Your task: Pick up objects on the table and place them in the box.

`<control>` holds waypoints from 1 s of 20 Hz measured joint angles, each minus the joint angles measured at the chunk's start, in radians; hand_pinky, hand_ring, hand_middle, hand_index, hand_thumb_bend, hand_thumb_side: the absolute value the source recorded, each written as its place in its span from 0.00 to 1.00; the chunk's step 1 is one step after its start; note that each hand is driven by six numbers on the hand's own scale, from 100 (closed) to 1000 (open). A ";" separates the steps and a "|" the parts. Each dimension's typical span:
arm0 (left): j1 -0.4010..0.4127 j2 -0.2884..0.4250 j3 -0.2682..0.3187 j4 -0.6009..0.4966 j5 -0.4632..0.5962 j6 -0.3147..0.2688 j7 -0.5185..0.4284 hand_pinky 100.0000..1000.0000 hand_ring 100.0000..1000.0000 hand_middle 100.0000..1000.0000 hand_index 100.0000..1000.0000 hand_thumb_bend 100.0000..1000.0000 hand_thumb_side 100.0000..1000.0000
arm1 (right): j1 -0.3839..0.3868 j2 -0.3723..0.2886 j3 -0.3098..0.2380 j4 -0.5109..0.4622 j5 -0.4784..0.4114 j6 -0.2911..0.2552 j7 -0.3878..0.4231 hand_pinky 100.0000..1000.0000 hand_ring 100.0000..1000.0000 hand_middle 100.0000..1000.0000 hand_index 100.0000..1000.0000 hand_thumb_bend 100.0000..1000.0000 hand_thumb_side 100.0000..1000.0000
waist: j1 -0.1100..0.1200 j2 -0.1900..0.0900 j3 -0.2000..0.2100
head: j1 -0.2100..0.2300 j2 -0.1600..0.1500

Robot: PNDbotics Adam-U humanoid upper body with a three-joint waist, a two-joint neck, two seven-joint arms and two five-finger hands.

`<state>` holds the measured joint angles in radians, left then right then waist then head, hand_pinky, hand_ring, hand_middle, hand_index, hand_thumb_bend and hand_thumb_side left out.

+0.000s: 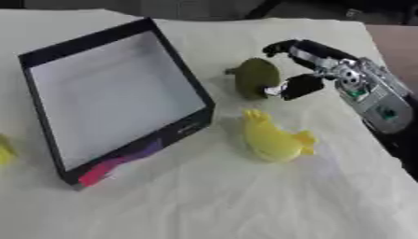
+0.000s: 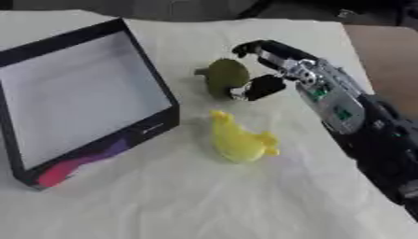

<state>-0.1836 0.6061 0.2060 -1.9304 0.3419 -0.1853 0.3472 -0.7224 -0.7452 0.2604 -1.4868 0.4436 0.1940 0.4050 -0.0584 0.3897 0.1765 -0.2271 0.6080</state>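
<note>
An olive-green rounded object [image 1: 256, 77] lies on the white cloth just right of the box. Below it lies a yellow duck-shaped toy [image 1: 274, 139]. The box [image 1: 181, 70] has a black rim and a white inside; it stands at the left, turned at an angle, with nothing in it. My right hand [image 1: 352, 80] reaches in from the right, open. Its fingers [image 1: 286, 46] stretch above and beyond the green object, and its thumb [image 1: 300, 87] sits against the object's right side. The fingers are not closed round it. My left hand shows in no view.
A small yellow thing [image 1: 4, 150] peeks in at the left edge of the left eye view. The white cloth [image 1: 245, 200] covers the table; a brown surface [image 2: 384, 51] shows beyond its right edge.
</note>
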 measured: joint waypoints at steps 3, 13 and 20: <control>-0.002 0.000 0.000 0.000 0.000 0.001 -0.002 0.81 0.70 0.72 0.76 0.00 0.73 | -0.003 0.002 0.005 0.019 0.004 -0.002 0.003 0.95 0.99 0.85 0.94 0.40 0.43 | 0.000 0.003 0.005 | 0.000 0.005; -0.005 0.000 -0.006 0.000 0.000 0.005 -0.007 0.81 0.70 0.72 0.76 0.00 0.74 | -0.009 0.021 0.017 0.088 0.055 -0.021 0.029 0.94 0.98 0.85 0.93 0.39 0.50 | 0.000 0.009 0.012 | -0.009 0.023; -0.005 -0.001 -0.006 0.000 0.000 0.005 -0.008 0.81 0.70 0.71 0.76 0.00 0.74 | -0.018 0.022 0.017 0.096 0.052 -0.027 0.009 0.92 0.93 0.71 0.81 0.40 0.44 | 0.000 0.009 0.015 | -0.013 0.023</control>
<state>-0.1891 0.6051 0.1996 -1.9304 0.3416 -0.1800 0.3388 -0.7399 -0.7227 0.2774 -1.3909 0.4960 0.1670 0.4144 -0.0586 0.3987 0.1916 -0.2403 0.6311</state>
